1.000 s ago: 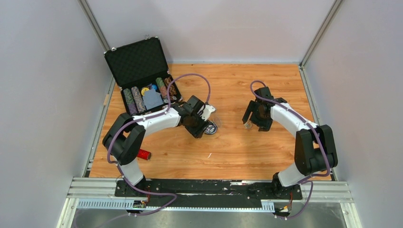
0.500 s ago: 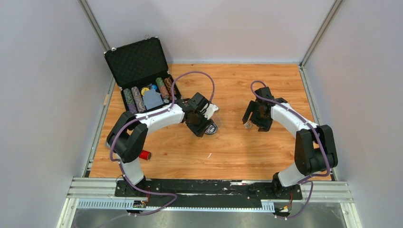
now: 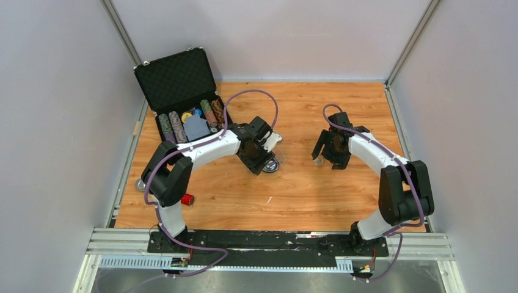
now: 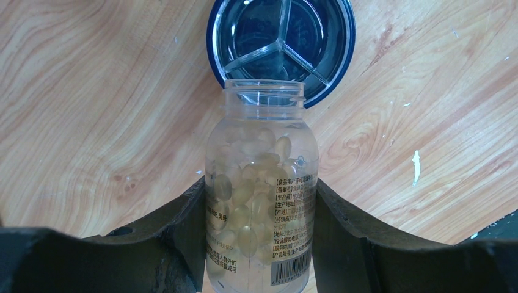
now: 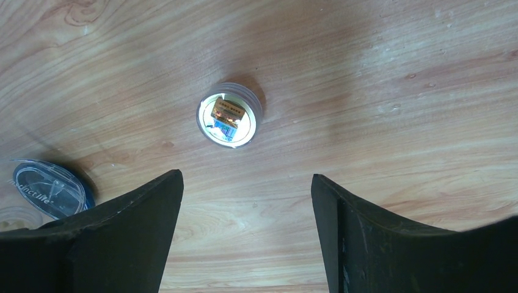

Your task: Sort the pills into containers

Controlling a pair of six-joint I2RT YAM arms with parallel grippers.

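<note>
Clear plastic bottle [image 4: 262, 177] in the left gripper [image 4: 259, 190]: fingers [image 4: 183, 232] clamped on either side of its lower body, printed label facing the camera. Neck and open mouth stick out beyond the fingertips. Pale yellow pills [image 4: 247, 189] are piled inside, most level with the fingertips or just ahead of them.

Dish [image 4: 308, 27] sits on the wood table [image 4: 91, 91] straight ahead of the left fingertips. It is round with a dark blue rim and silvery-blue inside, and its dividers [image 4: 278, 46] split it into three compartments. The bottle mouth overlaps the dish's near rim in the wrist view; touching or apart: cannot tell.

Right gripper [image 5: 245, 177] released: fingers [image 5: 134, 232] spread wide, holding nothing, over bare wood. Small round cap [image 5: 229, 119] lies ahead of the fingertips, closer to the finger on the left-arm side, apart from both. Blue-rimmed clear disc [image 5: 46, 189] with lettering lies outside that same finger, partly hidden by it.

Top view: black case [image 3: 177, 76] stands open, well behind the left fingers, with rows of chips [image 3: 189, 122] in it. Small red object [image 3: 187, 199] on the table beside the left arm's elbow.
</note>
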